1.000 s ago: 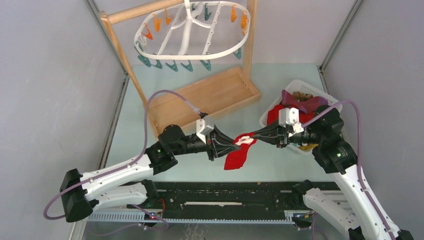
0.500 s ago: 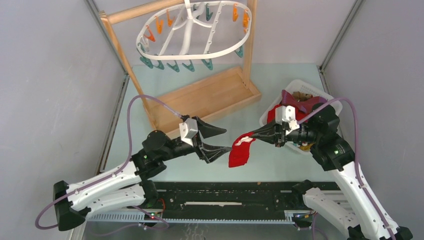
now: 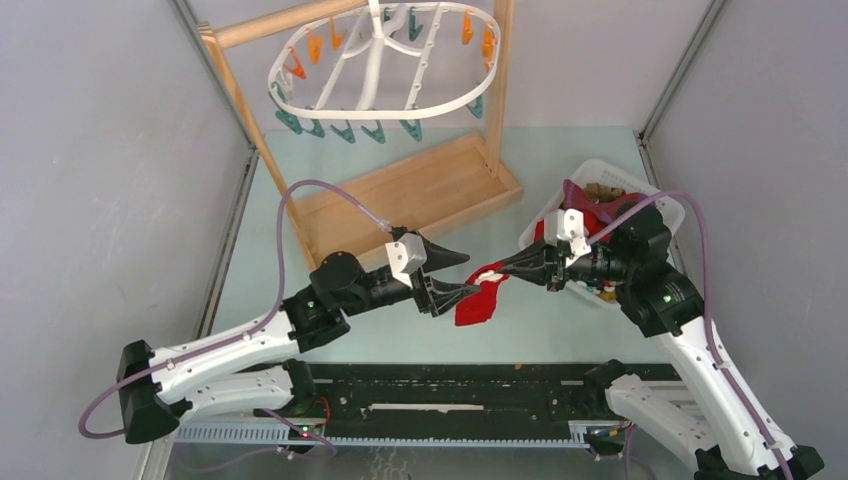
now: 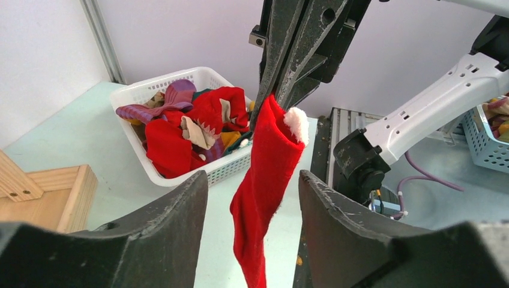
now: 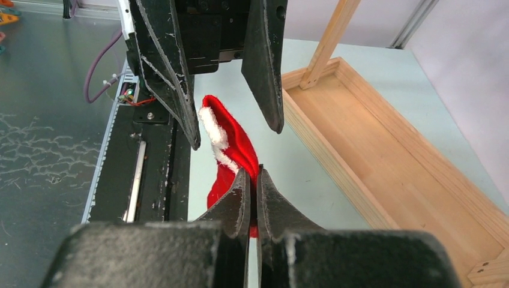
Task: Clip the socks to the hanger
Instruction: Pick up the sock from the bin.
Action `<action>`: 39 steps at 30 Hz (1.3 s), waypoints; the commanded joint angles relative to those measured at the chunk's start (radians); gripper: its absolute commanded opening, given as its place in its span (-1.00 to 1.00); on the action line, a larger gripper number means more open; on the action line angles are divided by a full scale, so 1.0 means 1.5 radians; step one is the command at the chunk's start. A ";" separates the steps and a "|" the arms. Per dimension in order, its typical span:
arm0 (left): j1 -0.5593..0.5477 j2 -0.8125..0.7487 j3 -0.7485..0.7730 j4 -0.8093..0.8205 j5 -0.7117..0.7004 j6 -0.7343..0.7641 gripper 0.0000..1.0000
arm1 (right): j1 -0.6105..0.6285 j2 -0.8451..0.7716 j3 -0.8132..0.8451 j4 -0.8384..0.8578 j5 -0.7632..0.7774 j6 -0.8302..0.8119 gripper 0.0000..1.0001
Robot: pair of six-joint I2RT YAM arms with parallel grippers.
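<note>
A red sock (image 3: 478,302) with a white cuff hangs by its top from my right gripper (image 3: 500,271), which is shut on it (image 5: 252,173). My left gripper (image 3: 473,275) is open, with one finger on each side of the hanging sock (image 4: 264,180); in the left wrist view neither finger (image 4: 180,207) touches it. More socks (image 3: 590,212), red, purple and beige, fill the white basket (image 3: 603,166) at the right. The white oval hanger (image 3: 374,70) hangs at the back, with orange and teal clothespins around its rim and no sock on it.
The wooden stand holding the hanger has a tray base (image 3: 420,190) just behind the left arm. A black rail (image 3: 450,392) runs along the near edge. The sock basket (image 4: 139,95) sits right behind the right gripper.
The left gripper let go of the sock's cuff, opened, drew back, then came forward again around the sock. The right gripper kept its hold and shifted slightly.
</note>
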 commanded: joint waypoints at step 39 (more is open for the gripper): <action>-0.002 0.011 -0.028 0.231 0.016 -0.073 -0.56 | -0.003 0.007 -0.001 0.086 -0.020 0.093 -0.96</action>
